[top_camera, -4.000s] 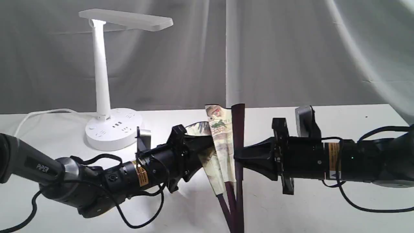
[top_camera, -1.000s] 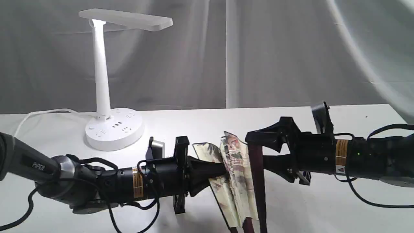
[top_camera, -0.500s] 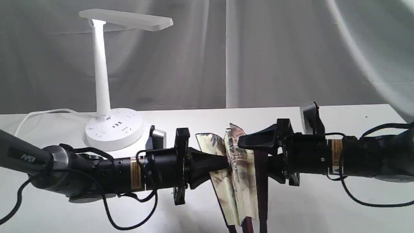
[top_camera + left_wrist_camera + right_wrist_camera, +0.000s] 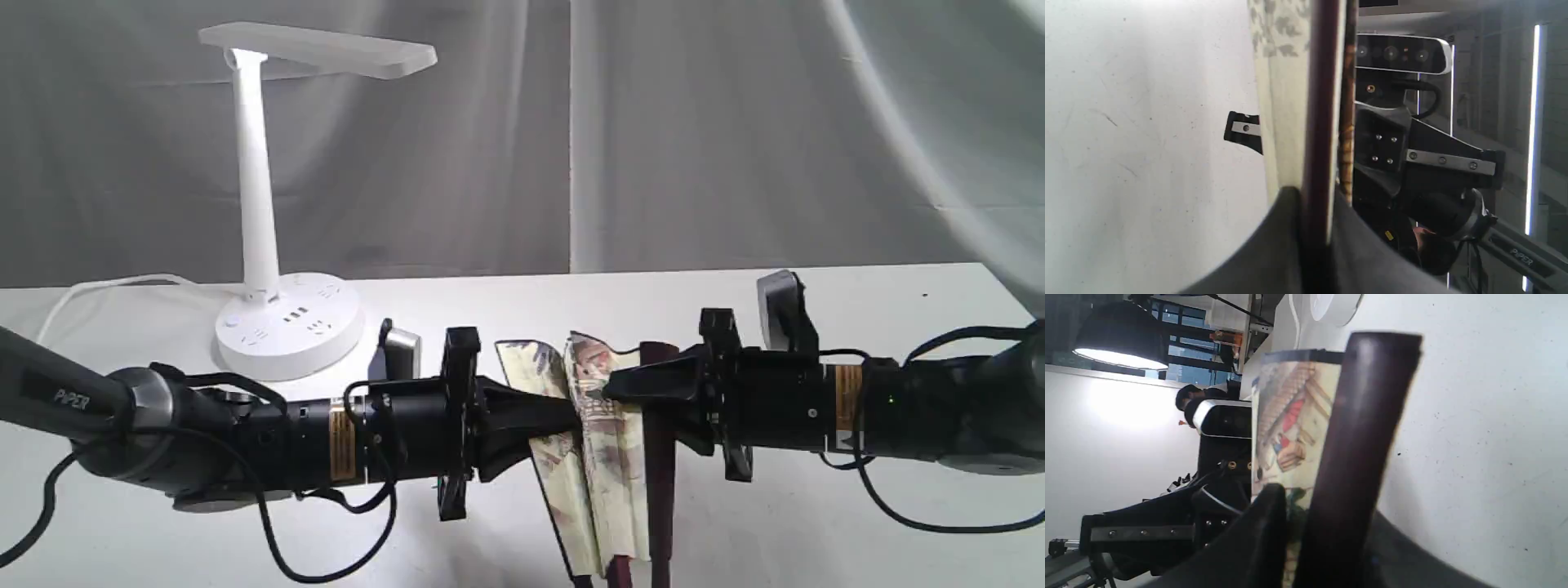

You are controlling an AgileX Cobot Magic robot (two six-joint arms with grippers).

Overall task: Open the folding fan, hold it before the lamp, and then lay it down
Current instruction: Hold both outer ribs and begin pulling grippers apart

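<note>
White table [image 4: 816,531] carries the lamp [image 4: 257,204] at back left. Nearer, the partly open folding fan [image 4: 600,441] stands upright; left gripper [image 4: 571,418] pinches one rib, right gripper [image 4: 641,390] seems to pinch another.

This looks like a robotics lab set up for recording. I work at a plain white table [image 4: 857,539] with a grey cloth backdrop [image 4: 735,122] hung behind it, and a depth camera [image 4: 1400,53] is bolted onto my own right wrist. Beyond the table I can see a big round studio light [image 4: 1118,351], a tall strip light [image 4: 1534,122], dark metal framing [image 4: 1208,361] and bluish window panes [image 4: 1184,326].
</note>
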